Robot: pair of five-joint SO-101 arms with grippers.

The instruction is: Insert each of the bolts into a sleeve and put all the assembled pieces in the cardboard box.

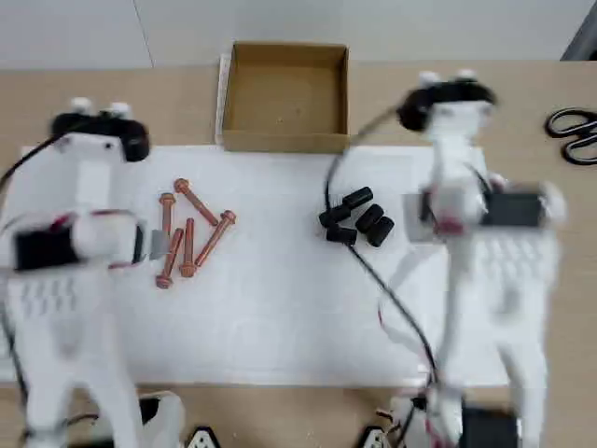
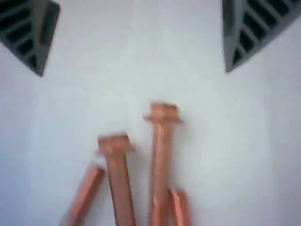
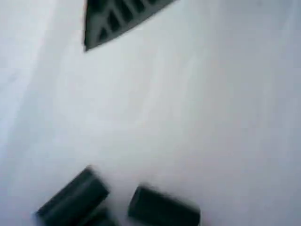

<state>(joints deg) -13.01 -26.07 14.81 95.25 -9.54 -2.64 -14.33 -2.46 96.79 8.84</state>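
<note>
Plainly nothing is assembled yet: five copper-coloured bolts (image 1: 188,245) lie fanned out at centre left of the high view on the white mat (image 1: 280,317). The black sleeves (image 1: 370,218) cluster right of centre, well apart from them, and the cardboard box (image 1: 284,140) sits at top centre, just past the mat's far edge. The left gripper (image 2: 132,71) hangs over the bolt heads, its fingers spread wide with nothing between them. The right gripper (image 1: 412,219) is just right of the sleeves; whether it is parted or closed I cannot tell. The bolts look stiff, light and smooth enough to roll, so a mid-shank hold across the axis seems safest, starting with an outer one since several lie close together. The short, round sleeves would likely roll if nudged. Open mat lies between the piles and toward the frame's bottom; the box walls and the black cable (image 1: 384,283) by the sleeves need minding.
</note>
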